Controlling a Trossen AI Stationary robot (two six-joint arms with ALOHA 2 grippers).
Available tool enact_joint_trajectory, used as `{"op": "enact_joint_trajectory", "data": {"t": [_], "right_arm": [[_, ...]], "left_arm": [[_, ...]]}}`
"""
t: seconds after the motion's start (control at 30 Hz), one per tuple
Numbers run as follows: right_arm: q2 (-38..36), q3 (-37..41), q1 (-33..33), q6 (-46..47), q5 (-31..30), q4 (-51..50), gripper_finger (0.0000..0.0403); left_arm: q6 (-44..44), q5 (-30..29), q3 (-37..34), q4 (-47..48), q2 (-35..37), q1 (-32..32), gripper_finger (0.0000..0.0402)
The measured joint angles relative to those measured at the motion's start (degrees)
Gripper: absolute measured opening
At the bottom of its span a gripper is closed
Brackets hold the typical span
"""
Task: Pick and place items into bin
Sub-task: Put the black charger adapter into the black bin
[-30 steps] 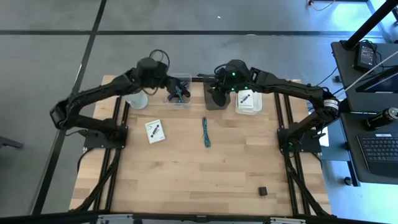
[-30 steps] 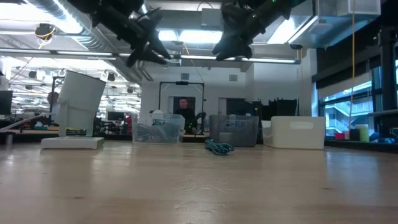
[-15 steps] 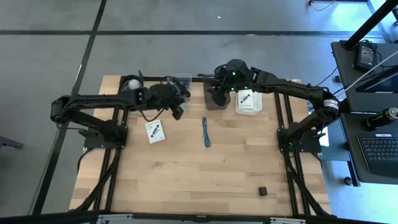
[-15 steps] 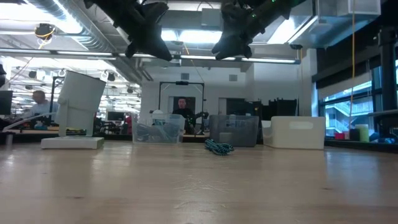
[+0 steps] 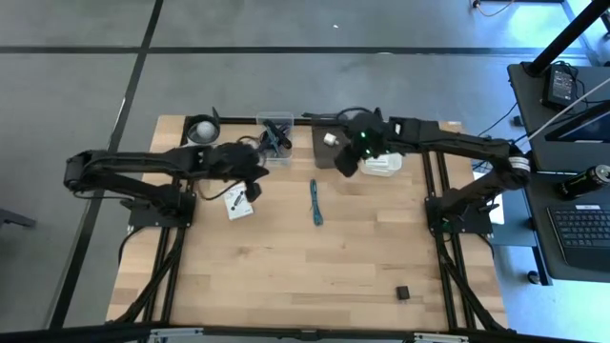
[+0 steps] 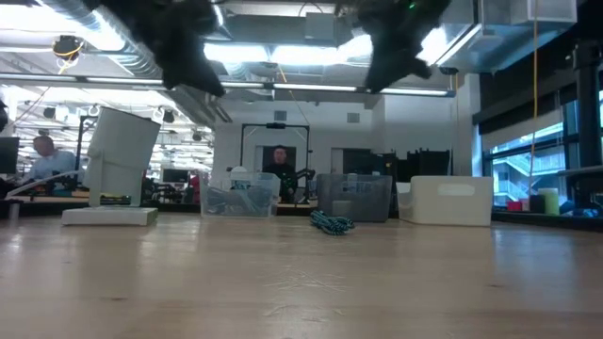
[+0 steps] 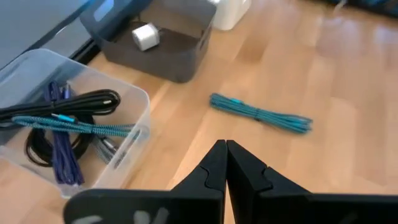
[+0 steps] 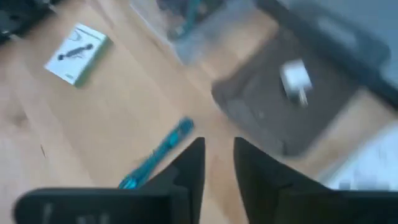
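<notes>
Table [image 5: 315,276] of pale wood carries everything here, and the teal strap [image 5: 315,202] lying near its middle serves as the landmark. The strap rests flat on the wood, a thin bundle, untouched by either arm; in the left wrist view it shows again [image 7: 260,113] beyond the fingertips.

The left pincer [image 5: 254,189] hangs above the table to the left of the strap, just beside a white card with black print [image 5: 235,203]. Its fingers are pressed together with no gap and grip nothing, as the left wrist view [image 7: 226,163] shows.

The right pincer [image 5: 345,164] hangs beyond the strap and a little to its right, over the near edge of the grey bin [image 5: 331,148]. Its fingers stand slightly apart with a narrow gap and hold nothing [image 8: 217,165].

Beyond the strap and to its left sits a clear bin [image 5: 274,138] holding a black coiled cable [image 7: 62,106], a teal strap and a purple strap [image 7: 61,140]. The grey bin holds a small white block [image 7: 145,35]. A white box [image 5: 384,162] stands just right of the grey bin.

Well nearer than the strap and to its right, a tiny black cube [image 5: 403,292] lies alone on the table.
</notes>
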State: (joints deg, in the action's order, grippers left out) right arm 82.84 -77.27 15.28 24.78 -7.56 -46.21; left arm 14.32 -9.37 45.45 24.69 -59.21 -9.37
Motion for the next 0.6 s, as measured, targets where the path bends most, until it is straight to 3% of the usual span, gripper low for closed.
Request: {"op": "enact_joint_trajectory", "data": {"t": [0.23,0.47,0.6], "right_arm": [[-2.8,0.0,-10.2,21.5,-0.5,-14.3,0.0010],[-2.7,0.0,-24.9,47.9,2.5,-30.0,0.0016],[-1.8,0.0,-32.5,59.0,6.1,-31.6,0.0017]], "left_arm": [[0.4,4.5,-8.0,-0.5,16.3,0.0,0.0001],[0.4,7.9,-11.5,0.0,27.1,0.0,0.0002],[-2.6,7.9,-11.5,1.2,29.2,0.0,0.0002]]}}
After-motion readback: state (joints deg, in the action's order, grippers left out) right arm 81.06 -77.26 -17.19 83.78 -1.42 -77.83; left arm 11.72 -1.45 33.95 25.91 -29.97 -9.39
